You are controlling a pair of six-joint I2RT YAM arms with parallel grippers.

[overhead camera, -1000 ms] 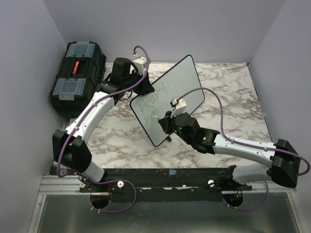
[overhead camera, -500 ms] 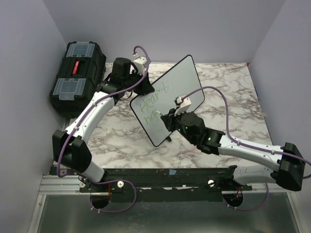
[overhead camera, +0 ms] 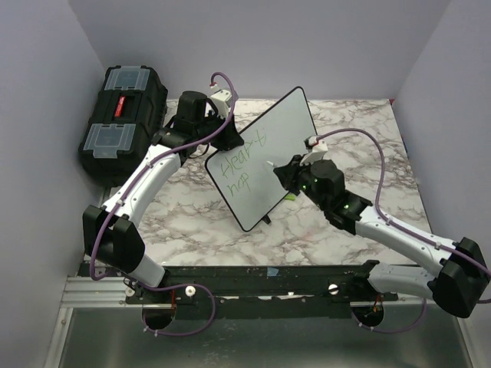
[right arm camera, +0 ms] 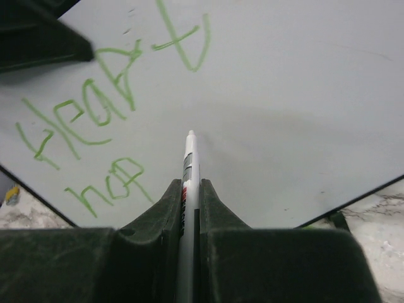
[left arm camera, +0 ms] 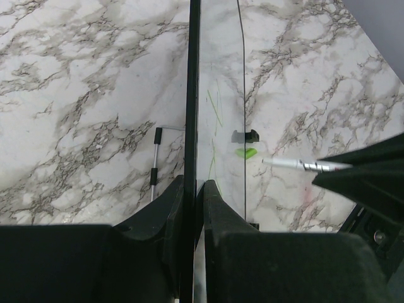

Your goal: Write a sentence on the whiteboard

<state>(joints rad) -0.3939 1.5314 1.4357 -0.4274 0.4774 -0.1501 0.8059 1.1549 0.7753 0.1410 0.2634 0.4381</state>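
Observation:
The whiteboard (overhead camera: pixel 268 146) stands tilted on the marble table. My left gripper (overhead camera: pixel 229 142) is shut on its upper left edge, and the left wrist view shows the black edge (left arm camera: pixel 192 95) between the fingers of that gripper (left arm camera: pixel 194 184). The sentence (overhead camera: pixel 239 165) is two lines of green letters on the left part of the board (right arm camera: pixel 95 120). My right gripper (overhead camera: pixel 281 170) is shut on a white marker (right arm camera: pixel 189 164). The marker points at the board's blank middle (right arm camera: pixel 284 95), to the right of the second line. In the left wrist view the marker (left arm camera: pixel 293 164) ends a little short of the board.
A black toolbox (overhead camera: pixel 123 119) stands at the far left against the wall. A green cap (overhead camera: pixel 290 196) lies on the table by the board's lower right edge and also shows in the left wrist view (left arm camera: pixel 245 153). The board's stand foot (overhead camera: pixel 267 219) sticks out at the front. Walls close in on the left, back and right.
My right gripper has moved right and away from me with the marker, from the board's lower left part to its middle. The left arm and the board have not moved.

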